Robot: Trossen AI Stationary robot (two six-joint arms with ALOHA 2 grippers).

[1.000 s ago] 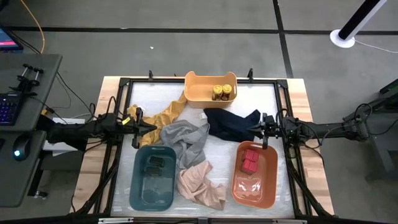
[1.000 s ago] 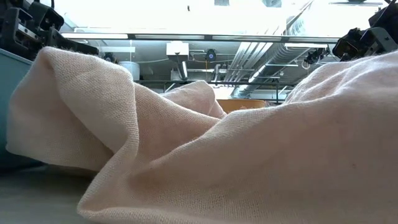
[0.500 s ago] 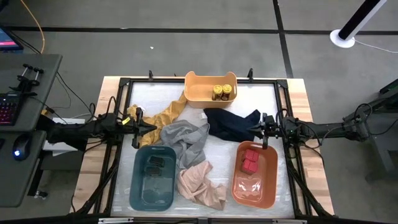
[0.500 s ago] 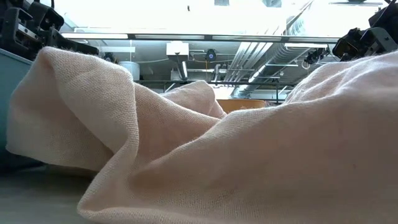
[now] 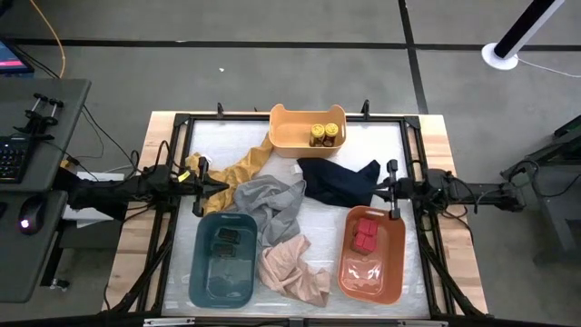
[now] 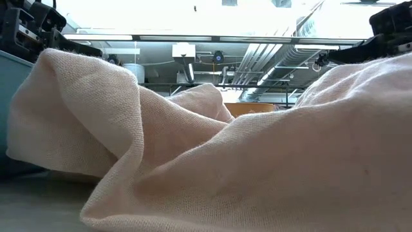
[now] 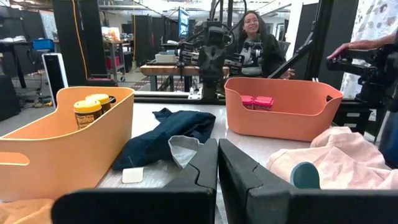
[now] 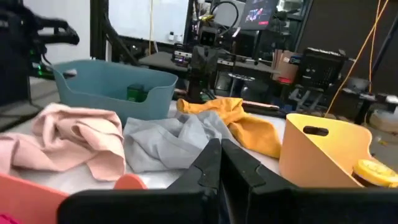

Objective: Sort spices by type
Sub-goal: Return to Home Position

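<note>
High view: spices are all binned by type. Two yellow-lidded jars point(image 5: 319, 134) sit in the yellow bin point(image 5: 289, 136) at mid far edge of the table point(image 5: 442, 136). Red tins point(image 5: 365, 234) are in the orange bin point(image 5: 374, 277) by the near-right corner. Dark-looking cans point(image 5: 226, 240) lie in the blue bin point(image 5: 207, 277) by the near-left corner; the right wrist view shows one as green.

No container lies loose on the table, tho the cloths could hide one: mustard cloth point(image 5: 238, 169), grey cloth point(image 5: 270, 204), navy cloth point(image 5: 338, 180) and pink cloth point(image 5: 292, 268), all crumpled btw the bins. The pink one fills the low view.

What's changed: vs half a sec ago the right gripper point(image 5: 381, 190) has risen a little and tilted up level, still by the navy cloth's rim. The left gripper point(image 5: 221, 187) hasn't shifted; it sits over the mustard cloth near the left edge. Spices and bins are where they were. You can read that as sorting done, w/ the right arm just rising.

Jaws: both pairs are pressed together w/ nothing btw them, per the wrist views.

Writing: none legible. Jar labels are too small, and a white tag point(image 7: 132, 175) on the navy cloth shows no readable text. A person point(image 7: 255, 43) stands beyond the table.
</note>
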